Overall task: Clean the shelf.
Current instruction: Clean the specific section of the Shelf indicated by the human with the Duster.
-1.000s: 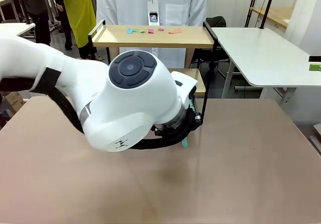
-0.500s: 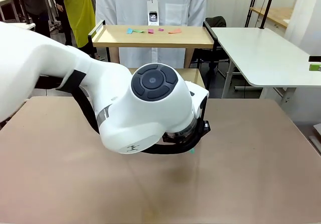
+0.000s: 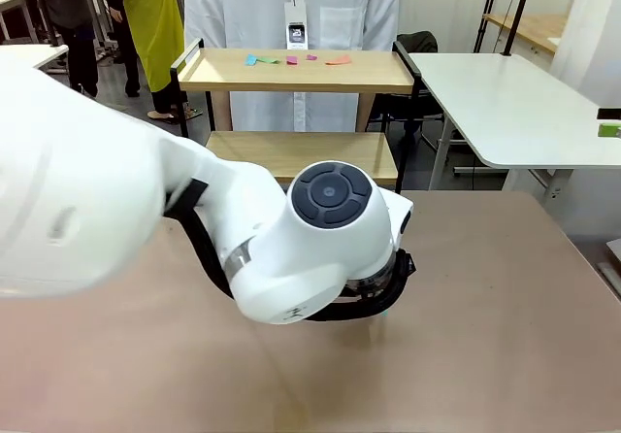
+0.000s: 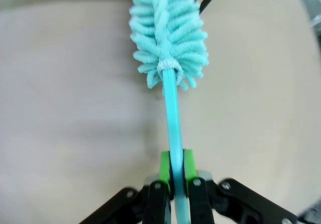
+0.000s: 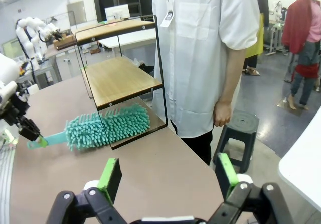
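Since a second ago the left arm's bulky white wrist (image 3: 320, 244) has swung rightward and toward the near edge of the brown table (image 3: 485, 307), uncovering the lower board of the shelf (image 3: 301, 69).

From the left wrist view, the left gripper (image 4: 175, 166) has its green pads pressed together on the thin stem of a teal duster (image 4: 168, 33), whose fluffy head points away over the tabletop. The front view hides that grip under the wrist housing.

From the right wrist view, the right gripper (image 5: 168, 176) hangs with its fingers spread wide and nothing between them. Beyond it, the same view gives the side-on picture the others lack: the duster held low over the table, stem at the left gripper, head reaching the foot of the shelf's black frame. Whether it touches the frame I cannot tell.

The shelf stands at the table's far edge, both wooden boards showing. Small coloured scraps (image 3: 291, 59) lie on its top board. A person in a white coat (image 3: 291, 6) stands just behind it, one hand (image 5: 221, 119) hanging beside a black stool (image 5: 241, 126). A white table (image 3: 505, 103) sits off the far right corner.
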Robot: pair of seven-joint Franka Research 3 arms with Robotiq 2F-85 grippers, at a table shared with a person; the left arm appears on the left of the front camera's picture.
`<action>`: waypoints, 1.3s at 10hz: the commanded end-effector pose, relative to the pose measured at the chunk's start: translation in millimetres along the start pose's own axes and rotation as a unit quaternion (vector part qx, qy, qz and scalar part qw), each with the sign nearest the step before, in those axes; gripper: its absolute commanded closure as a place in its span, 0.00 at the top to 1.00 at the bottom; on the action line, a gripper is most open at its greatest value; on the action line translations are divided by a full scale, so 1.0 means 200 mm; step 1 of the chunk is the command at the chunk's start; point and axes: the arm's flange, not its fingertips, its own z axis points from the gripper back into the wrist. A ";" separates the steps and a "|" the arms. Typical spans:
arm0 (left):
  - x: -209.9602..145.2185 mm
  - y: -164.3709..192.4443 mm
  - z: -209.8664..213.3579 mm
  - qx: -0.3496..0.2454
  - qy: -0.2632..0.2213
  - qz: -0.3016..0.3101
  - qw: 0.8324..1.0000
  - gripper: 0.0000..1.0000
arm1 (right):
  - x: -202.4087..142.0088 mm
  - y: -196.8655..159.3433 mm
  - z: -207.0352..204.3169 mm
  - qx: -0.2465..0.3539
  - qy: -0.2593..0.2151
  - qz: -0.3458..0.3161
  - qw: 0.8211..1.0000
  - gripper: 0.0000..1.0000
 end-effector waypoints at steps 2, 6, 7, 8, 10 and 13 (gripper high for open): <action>0.00 0.03 0.06 -0.002 0.000 -0.006 1.000 0.13 | 0.01 0.00 0.00 0.000 0.000 0.003 1.000 1.00; 0.08 0.07 0.01 0.017 0.017 -0.001 1.000 0.13 | 0.01 0.00 0.00 0.000 0.000 0.003 1.000 1.00; 0.11 0.12 0.04 0.025 0.025 0.011 0.999 0.13 | 0.01 0.00 0.00 0.000 0.000 0.003 1.000 1.00; 0.16 0.17 0.06 0.032 0.031 0.018 0.999 0.13 | 0.01 0.00 0.00 0.000 0.000 0.003 1.000 1.00; 0.23 0.26 0.10 0.040 0.033 0.033 0.998 0.13 | 0.01 0.00 0.00 0.000 0.000 0.003 1.000 1.00; 0.30 0.41 0.11 0.069 0.030 0.051 0.996 0.13 | 0.01 0.00 0.00 0.000 0.000 0.003 1.000 1.00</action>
